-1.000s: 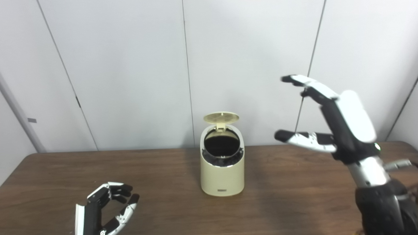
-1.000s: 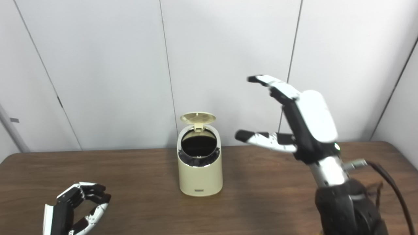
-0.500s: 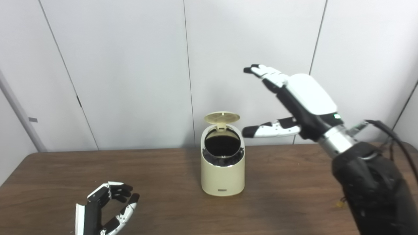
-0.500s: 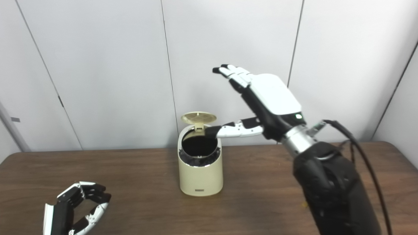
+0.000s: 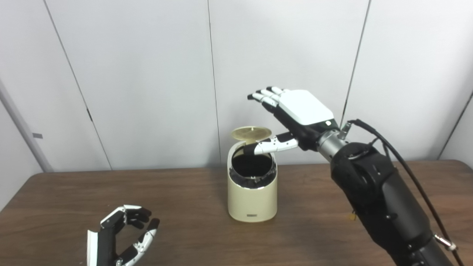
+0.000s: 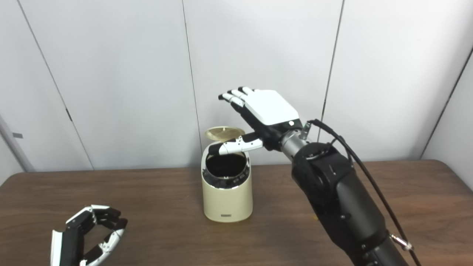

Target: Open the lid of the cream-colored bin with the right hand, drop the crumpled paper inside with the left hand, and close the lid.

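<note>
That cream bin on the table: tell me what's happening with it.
The small cream-colored plastic bin stands upright on the brown wooden table, its round lid flipped up at the back and the dark opening exposed. The right robot hand hovers open above and beside the lid, thumb reaching across the rim. The left robot hand rests near the table's front edge, fingers curled, holding nothing. No crumpled paper is visible.
</note>
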Available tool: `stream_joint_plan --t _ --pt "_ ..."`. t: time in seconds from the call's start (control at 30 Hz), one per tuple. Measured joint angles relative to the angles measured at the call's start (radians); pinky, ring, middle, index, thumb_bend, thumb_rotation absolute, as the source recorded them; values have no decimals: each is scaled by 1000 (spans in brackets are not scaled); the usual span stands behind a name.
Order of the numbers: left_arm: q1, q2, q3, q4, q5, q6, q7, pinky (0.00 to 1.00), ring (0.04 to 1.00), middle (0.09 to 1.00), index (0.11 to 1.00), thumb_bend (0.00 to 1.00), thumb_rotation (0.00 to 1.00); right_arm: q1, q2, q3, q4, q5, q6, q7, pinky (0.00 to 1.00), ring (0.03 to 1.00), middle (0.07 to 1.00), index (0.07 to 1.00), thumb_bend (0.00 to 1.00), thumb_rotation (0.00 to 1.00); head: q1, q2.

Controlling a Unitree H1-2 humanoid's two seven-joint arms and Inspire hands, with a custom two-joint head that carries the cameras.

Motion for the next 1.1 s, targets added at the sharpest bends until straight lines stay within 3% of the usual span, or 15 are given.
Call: stream_joint_plan --t 0.27,0.6,0.87,1.1 --pt "-2 -2 -5 0 1 0 2 417 495 530 485 486 61 -26 8 30 142 -22 -3 -8 934 964 938 903 873 945 9 -5" --pt "-4 -7 -10 -1 -3 0 1 418 495 526 484 487 64 -31 15 75 169 -42 1 3 915 935 900 861 891 949 21 -2" --pt "-5 -12 -11 -2 4 0 4 420 492 521 484 487 65 9 17 88 91 -39 -4 26 904 914 870 827 871 917 23 -2" --pt "-8 -13 -14 -2 29 0 9 416 487 518 484 486 64 41 23 83 16 -22 -4 43 910 909 856 806 889 946 20 0"
